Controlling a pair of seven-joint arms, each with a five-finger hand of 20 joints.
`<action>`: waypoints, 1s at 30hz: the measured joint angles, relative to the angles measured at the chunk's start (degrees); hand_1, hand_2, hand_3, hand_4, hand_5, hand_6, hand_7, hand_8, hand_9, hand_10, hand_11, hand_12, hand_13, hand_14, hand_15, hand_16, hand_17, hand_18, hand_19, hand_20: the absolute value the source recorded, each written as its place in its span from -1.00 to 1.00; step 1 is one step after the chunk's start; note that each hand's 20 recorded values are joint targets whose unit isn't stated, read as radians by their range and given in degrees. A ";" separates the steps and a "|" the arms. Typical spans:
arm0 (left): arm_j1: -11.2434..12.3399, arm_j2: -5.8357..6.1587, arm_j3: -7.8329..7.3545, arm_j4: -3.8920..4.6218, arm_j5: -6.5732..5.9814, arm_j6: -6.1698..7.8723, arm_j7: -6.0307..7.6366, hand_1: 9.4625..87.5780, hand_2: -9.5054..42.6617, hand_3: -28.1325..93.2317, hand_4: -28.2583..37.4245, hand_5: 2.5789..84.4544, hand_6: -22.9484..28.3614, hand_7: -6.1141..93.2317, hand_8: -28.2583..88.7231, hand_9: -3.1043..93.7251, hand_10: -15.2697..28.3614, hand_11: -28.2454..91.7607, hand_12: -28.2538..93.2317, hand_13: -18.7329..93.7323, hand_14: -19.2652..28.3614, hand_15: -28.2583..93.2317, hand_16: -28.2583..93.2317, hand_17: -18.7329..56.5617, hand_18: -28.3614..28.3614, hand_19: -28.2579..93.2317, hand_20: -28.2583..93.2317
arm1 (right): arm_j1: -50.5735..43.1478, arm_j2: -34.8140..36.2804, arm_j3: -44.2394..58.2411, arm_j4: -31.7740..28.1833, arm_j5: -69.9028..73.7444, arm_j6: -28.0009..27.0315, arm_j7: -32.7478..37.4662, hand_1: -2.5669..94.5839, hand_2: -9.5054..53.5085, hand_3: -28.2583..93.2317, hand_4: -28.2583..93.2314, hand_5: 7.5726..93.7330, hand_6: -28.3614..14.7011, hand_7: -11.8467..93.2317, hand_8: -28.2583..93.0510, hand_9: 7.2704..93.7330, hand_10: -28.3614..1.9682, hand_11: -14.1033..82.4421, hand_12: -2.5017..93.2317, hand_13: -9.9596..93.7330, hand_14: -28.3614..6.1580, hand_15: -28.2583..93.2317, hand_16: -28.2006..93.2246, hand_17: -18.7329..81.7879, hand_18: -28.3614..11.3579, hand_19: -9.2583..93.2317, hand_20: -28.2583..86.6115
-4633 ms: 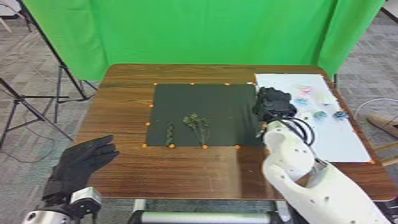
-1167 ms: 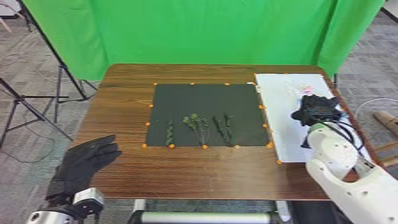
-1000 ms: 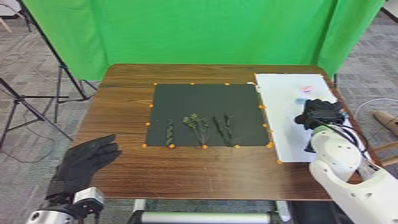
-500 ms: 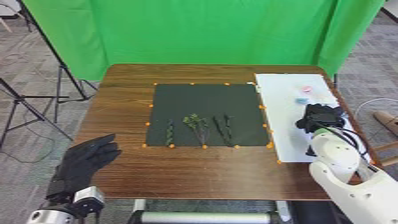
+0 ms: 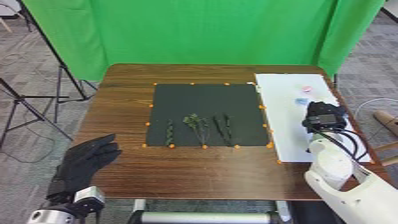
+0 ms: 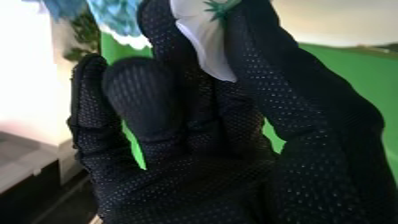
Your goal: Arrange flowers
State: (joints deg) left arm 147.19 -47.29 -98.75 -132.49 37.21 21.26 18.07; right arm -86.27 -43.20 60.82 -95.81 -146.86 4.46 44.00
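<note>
In the head view my right hand [image 5: 324,116] is over the right half of the white sheet [image 5: 284,130], beside a light blue flower [image 5: 302,101] and below a pink flower [image 5: 306,89]. The right wrist view shows this right hand [image 6: 204,175] with its thumb and fingers pinching a white flower [image 6: 204,45]; blue flowers [image 6: 120,17] show beyond. On the dark mat [image 5: 204,97] lie a thin leafy stem [image 5: 170,132], a branching green sprig [image 5: 194,121] and dark stems [image 5: 227,129]. My left hand [image 5: 80,162] hangs open by the table's left front corner.
Orange dots [image 5: 172,146] line the mat and sheet edges. Brown wood [image 5: 187,172] borders the mat. Tripod legs [image 5: 62,95] stand left of the table, and a green curtain [image 5: 204,30] hangs behind it.
My right hand has gone from the mat's right edge onto the white sheet, then slightly nearer the front. Dark stems at the mat's right have come into sight. The left hand has barely moved.
</note>
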 measured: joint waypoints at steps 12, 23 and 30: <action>0.29 -0.16 -0.75 -0.05 0.06 -0.10 -0.26 -0.51 -0.34 0.78 -0.50 0.12 0.48 -0.59 -0.66 -0.09 0.75 0.12 -0.37 -0.12 1.00 0.53 -0.77 -0.70 0.78 0.44 -0.12 | 3.48 0.93 -4.54 -2.52 -0.71 4.48 -1.55 0.15 -0.96 0.72 -1.00 0.78 0.24 -0.35 -0.41 0.78 0.16 -0.03 -0.18 0.60 0.11 0.70 -0.08 -0.07 -0.91 0.85 -0.09; 1.20 -0.65 -2.22 -0.26 0.11 -0.08 -0.76 -0.55 -0.32 0.79 -0.51 0.11 0.44 -0.57 -0.68 -0.09 0.70 0.11 -0.38 -0.12 0.96 0.51 -0.76 -0.70 0.78 0.43 -0.12 | 17.76 -3.02 -22.83 -8.28 10.74 4.45 -12.21 0.11 -0.98 0.76 -1.00 0.78 0.27 -0.33 -0.41 0.78 0.17 -0.02 -0.16 0.59 0.13 0.71 -0.06 -0.11 -0.86 0.83 -0.08; 1.87 -1.21 -2.98 -0.48 0.17 -0.05 -0.91 -0.60 -0.31 0.82 -0.54 0.11 0.39 -0.57 -0.69 -0.08 0.68 0.08 -0.39 -0.11 0.93 0.48 -0.75 -0.70 0.77 0.42 -0.11 | 24.43 -10.54 -31.64 -8.33 9.45 3.04 -17.54 0.09 -1.00 0.78 -1.00 0.80 0.30 -0.31 -0.41 0.78 0.18 -0.02 -0.15 0.59 0.12 0.72 -0.06 -0.11 -0.85 0.82 -0.06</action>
State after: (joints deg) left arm 149.06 -48.50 -101.73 -132.97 37.38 21.21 17.16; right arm -61.84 -53.74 29.18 -104.14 -137.41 7.50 26.46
